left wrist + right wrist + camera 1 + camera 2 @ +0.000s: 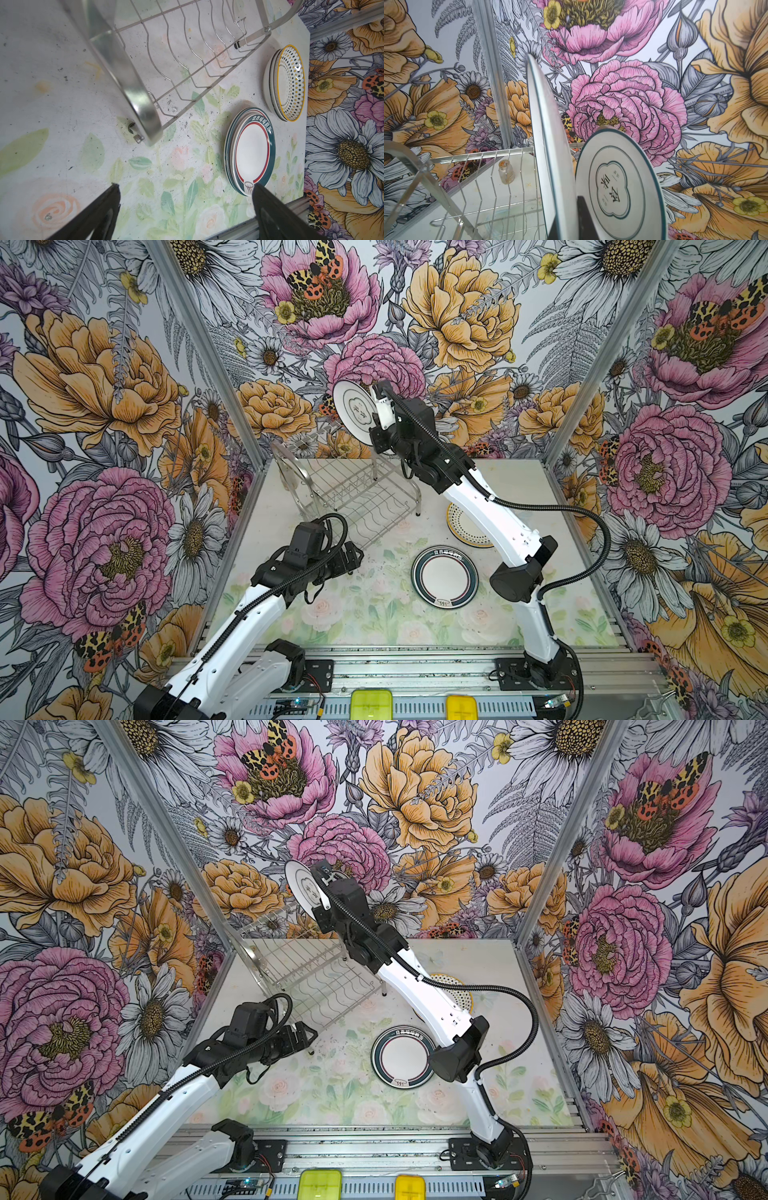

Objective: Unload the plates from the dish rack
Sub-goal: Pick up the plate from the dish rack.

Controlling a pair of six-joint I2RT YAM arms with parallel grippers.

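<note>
Though floral walls (pixel 104 406) crowd the scuffed rose-print tabletop (pixel 374 614), a steel-wire dish rack (pixel 365 497) gleams
Right gripper (pixel 375 400) pinches a glossy round plate (pixel 353 412), seemingly by its rim; left gripper (pixel 356 556) gapes wide

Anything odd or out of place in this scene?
Yes: a small clear jar stands on the table behind the dish rack, seen in the right wrist view. Not a plate; looks like stray clutter.

Bare table (pixel 365 614) lies open between the dish rack (pixel 353 489) and the stacked plates (pixel 444 577)
</note>
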